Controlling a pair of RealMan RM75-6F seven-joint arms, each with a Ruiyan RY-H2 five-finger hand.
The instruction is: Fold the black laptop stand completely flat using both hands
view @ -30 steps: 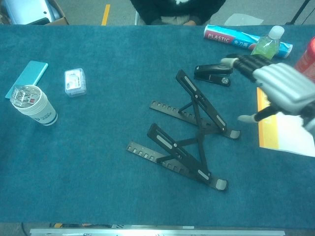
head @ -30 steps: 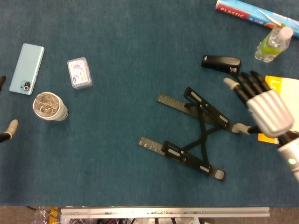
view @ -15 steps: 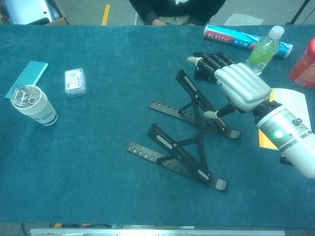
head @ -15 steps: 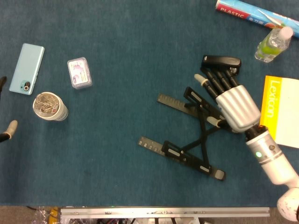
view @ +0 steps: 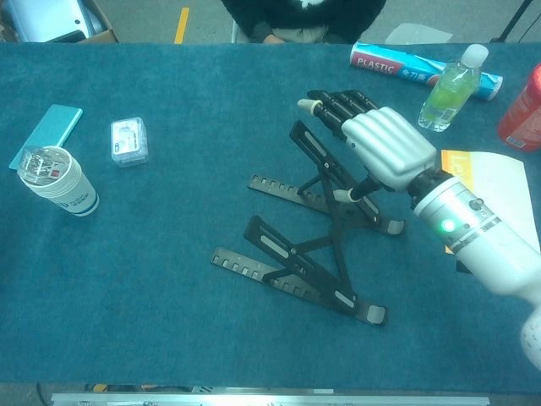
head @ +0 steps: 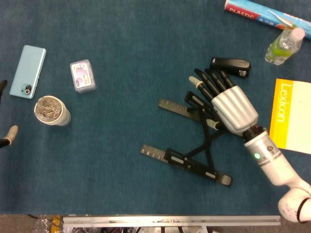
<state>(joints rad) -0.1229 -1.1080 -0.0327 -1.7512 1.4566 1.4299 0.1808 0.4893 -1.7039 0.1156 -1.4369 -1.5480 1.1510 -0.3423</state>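
Observation:
The black laptop stand (head: 194,158) (view: 292,254) lies unfolded on the blue table, its two notched rails joined by a crossed brace, with the support arms raised. My right hand (head: 228,104) (view: 380,148) lies palm down over the far raised arm, fingers stretched out along it and thumb (view: 342,195) beside the far rail. It touches the stand but does not close around it. Of my left hand (head: 8,131) only two fingertips show at the left edge of the head view, far apart, with nothing between them.
A black stapler (head: 231,64) lies just beyond the right hand. A green bottle (head: 284,45), a plastic-wrap box (head: 265,14), a yellow book (head: 291,114) and a red can (view: 520,106) are at the right. A phone (head: 28,71), cup (head: 51,110) and small box (head: 81,75) sit at the left.
My right hand has come in from the right and settled over the stand's far arm. The whole stand has slid slightly to the left.

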